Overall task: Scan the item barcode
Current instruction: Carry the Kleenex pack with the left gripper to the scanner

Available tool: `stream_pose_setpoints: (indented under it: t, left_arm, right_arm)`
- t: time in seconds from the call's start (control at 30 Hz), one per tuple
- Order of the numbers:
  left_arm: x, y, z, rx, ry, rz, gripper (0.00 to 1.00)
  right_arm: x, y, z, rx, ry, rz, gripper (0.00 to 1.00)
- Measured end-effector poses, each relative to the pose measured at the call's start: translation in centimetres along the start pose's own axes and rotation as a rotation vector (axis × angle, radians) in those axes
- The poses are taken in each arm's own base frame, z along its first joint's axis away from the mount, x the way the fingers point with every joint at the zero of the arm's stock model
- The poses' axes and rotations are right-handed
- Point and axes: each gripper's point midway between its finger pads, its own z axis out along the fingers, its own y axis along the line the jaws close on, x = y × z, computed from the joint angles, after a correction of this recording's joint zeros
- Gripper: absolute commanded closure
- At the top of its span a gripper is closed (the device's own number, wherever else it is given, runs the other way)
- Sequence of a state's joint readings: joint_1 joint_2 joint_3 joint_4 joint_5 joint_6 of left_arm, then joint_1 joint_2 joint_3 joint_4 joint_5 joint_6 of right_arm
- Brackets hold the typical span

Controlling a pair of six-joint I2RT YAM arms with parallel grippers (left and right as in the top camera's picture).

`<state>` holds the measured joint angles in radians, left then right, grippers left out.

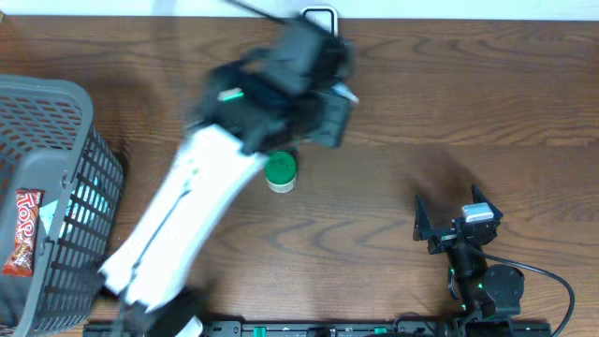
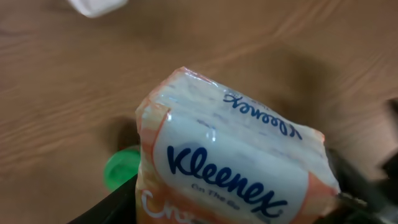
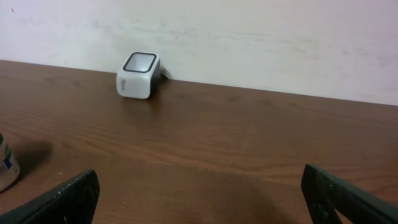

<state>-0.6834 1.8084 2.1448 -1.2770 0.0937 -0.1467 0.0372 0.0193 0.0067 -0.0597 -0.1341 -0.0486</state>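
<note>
I see one wooden table (image 1: 449, 103) and, at 9 o'clock on it, one grey basket (image 1: 56, 103). My left arm (image 1: 187, 215) reaches from 7 o'clock toward 12, blurred. Its left gripper (image 1: 299, 80) is closed partway on the single tissue pack (image 2: 230, 162), with a dark finger on either side. The pack hangs above the table near 12 o'clock. In the wrist view its long axis runs from 10 to 4 o'clock, with the lettering along that line and the printed face toward the camera. The right gripper (image 1: 449, 223) sits at 4 o'clock with its jaws wide and nothing between them. One white scanner (image 1: 319, 16) stands at 12 o'clock, one green-capped jar (image 1: 281, 171) is near centre, and one snack bar (image 1: 26, 234) lies in the basket.
</note>
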Motion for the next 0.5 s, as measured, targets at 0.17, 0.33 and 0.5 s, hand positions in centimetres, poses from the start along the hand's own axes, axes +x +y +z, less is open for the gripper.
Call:
stream_pose_setpoints:
  t: [0.17, 0.33, 0.5]
  left_arm:
    - [1.8, -1.7, 9.3, -0.023, 0.176, 0.164, 0.45]
    - [4.3, -2.5, 15.7, -0.019, 0.310, 0.315, 0.45]
    - [5.6, -2.0, 19.9, -0.014, 0.372, 0.389, 0.45]
  right_arm:
    - [0.0, 0.0, 0.0, 0.000, 0.000, 0.000, 0.01]
    - [0.0, 0.0, 0.0, 0.000, 0.001, 0.000, 0.01]
    - [0.0, 0.0, 0.0, 0.000, 0.001, 0.000, 0.01]
